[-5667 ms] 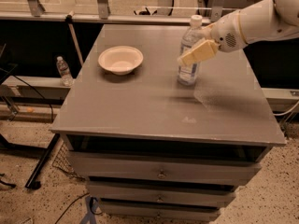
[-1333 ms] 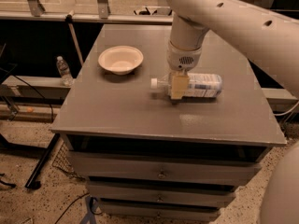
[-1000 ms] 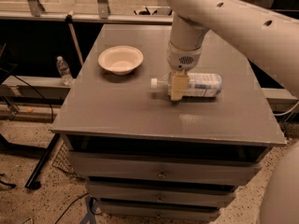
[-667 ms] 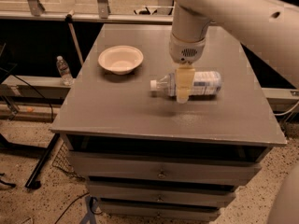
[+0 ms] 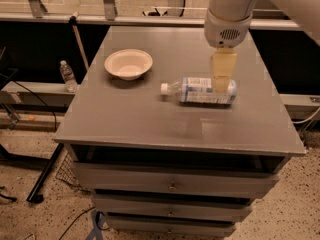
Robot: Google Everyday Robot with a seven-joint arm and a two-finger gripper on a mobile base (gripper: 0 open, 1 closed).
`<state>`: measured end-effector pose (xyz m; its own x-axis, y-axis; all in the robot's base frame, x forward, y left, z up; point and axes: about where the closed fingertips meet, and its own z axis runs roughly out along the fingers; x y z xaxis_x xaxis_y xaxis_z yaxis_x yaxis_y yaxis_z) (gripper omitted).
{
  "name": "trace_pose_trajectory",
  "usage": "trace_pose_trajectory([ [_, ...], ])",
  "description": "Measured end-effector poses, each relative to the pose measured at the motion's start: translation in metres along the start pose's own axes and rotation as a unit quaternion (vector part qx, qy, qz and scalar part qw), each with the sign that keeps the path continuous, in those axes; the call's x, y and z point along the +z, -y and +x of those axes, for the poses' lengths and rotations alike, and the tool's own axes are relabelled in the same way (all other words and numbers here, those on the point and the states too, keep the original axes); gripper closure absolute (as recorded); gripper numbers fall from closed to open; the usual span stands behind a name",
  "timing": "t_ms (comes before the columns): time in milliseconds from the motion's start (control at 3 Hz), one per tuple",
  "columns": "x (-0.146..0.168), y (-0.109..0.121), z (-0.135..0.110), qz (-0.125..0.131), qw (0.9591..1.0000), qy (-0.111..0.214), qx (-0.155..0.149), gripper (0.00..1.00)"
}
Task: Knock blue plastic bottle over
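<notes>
The grey tabletop (image 5: 150, 119) fills mid-frame. The blue plastic bottle (image 5: 195, 90) lies on its side right of centre, cap pointing left. The white bowl (image 5: 114, 59) sits upper left, its pale inside showing. The pincer (image 5: 222, 84) hangs over the bottle's right end; apart or together, I cannot tell.

The gripper (image 5: 222, 83) hangs over the bottle (image 5: 199, 95) near its base, hiding a strip of the label (image 5: 195, 85), whose print is too blurred to read. Above the bottle, the arm (image 5: 230, 11) is cut off by the top edge. Far left of the bottle, a small bottle (image 5: 66, 75) is too tiny for detail.
</notes>
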<state>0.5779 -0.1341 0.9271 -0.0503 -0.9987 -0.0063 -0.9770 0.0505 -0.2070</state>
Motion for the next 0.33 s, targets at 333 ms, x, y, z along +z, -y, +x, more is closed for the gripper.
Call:
trace_pose_trajectory([
  [333, -0.0362, 0.0011, 0.0457, 0.034, 0.9988, 0.009, 0.035, 0.00],
])
